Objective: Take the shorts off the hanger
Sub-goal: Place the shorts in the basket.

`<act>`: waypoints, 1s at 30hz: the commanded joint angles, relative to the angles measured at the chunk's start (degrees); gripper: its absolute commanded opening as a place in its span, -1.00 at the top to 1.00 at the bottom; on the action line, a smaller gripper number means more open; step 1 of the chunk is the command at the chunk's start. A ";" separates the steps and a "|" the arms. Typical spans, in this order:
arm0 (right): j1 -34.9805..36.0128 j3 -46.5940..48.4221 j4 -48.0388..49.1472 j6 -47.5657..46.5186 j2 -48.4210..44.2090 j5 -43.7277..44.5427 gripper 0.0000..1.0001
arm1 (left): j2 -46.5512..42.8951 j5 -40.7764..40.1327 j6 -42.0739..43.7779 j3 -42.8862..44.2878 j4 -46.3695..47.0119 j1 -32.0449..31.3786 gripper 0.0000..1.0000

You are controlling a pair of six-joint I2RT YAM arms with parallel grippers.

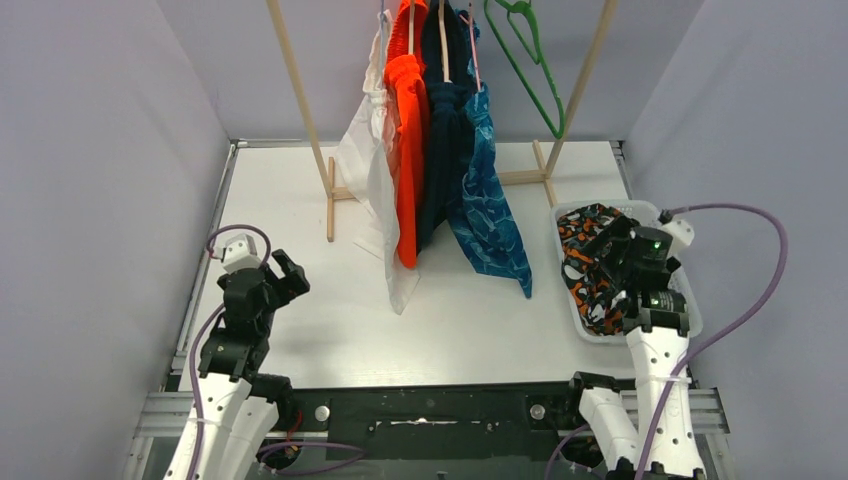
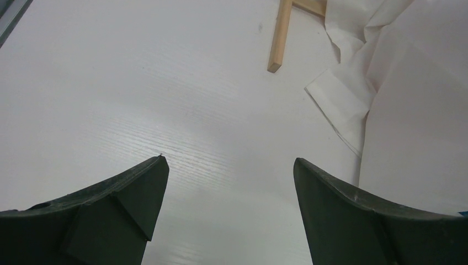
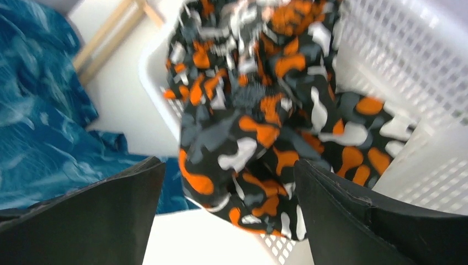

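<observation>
One camouflage pair [image 3: 259,121] lies in the white basket [image 3: 397,55] just beneath the spread right tool [image 3: 229,162]

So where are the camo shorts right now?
From the top camera, the camo shorts lie in the white basket on the table's right side, beneath the right gripper and just right of the hanging blue leaf shorts.

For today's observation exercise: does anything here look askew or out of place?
The camouflage shorts sit bunched in the white basket, part spilling over its rim. An empty green hanger hangs tilted on the rack.
</observation>
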 commanded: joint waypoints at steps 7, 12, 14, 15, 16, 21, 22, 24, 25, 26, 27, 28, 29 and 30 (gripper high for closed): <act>-1.29 -13.09 10.51 4.31 9.91 -4.81 -0.20 | 3.87 -0.82 0.38 2.16 2.75 0.63 -0.69; -2.03 -6.54 14.46 4.11 16.64 -3.85 0.79 | 5.47 -1.17 -0.03 2.16 2.73 0.67 -0.69; -2.15 -3.65 16.77 4.72 16.70 -1.48 0.93 | 5.84 -0.87 -0.03 2.08 2.75 0.67 -0.69; -2.25 -2.04 17.73 4.69 17.03 -0.69 0.94 | 6.12 -0.87 -0.07 2.14 2.75 0.67 -0.69; -2.42 -0.28 18.34 4.57 17.84 -0.20 0.96 | 6.56 -0.90 -0.11 2.16 2.83 0.69 -0.69; -2.50 5.22 21.08 3.68 26.39 -3.14 0.94 | 7.44 -0.64 -0.10 2.25 2.93 0.68 -0.69; -2.50 5.19 21.24 3.65 29.31 -5.94 0.93 | 7.47 -0.58 -0.04 2.20 2.97 0.68 -0.69; -2.12 4.27 21.08 3.41 35.53 -11.95 0.96 | 7.61 -0.47 -0.03 2.10 3.09 0.68 -0.69; -1.60 3.53 21.14 2.84 38.23 -13.90 1.00 | 7.58 -0.49 -0.03 2.07 3.10 0.67 -0.69; -1.02 2.64 21.37 2.24 40.42 -14.49 1.00 | 7.62 -0.49 -0.03 2.07 3.04 0.68 -0.69; -0.43 1.55 21.56 1.89 41.82 -14.00 1.00 | 7.76 -0.55 -0.10 2.07 3.02 0.67 -0.69; 0.07 0.52 21.68 1.73 42.81 -12.67 1.00 | 7.87 -0.51 -0.11 2.07 3.08 0.73 -0.69; 0.46 -0.26 21.33 1.62 43.63 -11.29 0.98 | 7.96 -0.49 -0.07 2.04 3.17 0.71 -0.69; 0.65 -0.56 20.35 1.54 44.30 -9.78 0.97 | 8.06 -0.42 -0.07 2.03 3.15 0.80 -0.69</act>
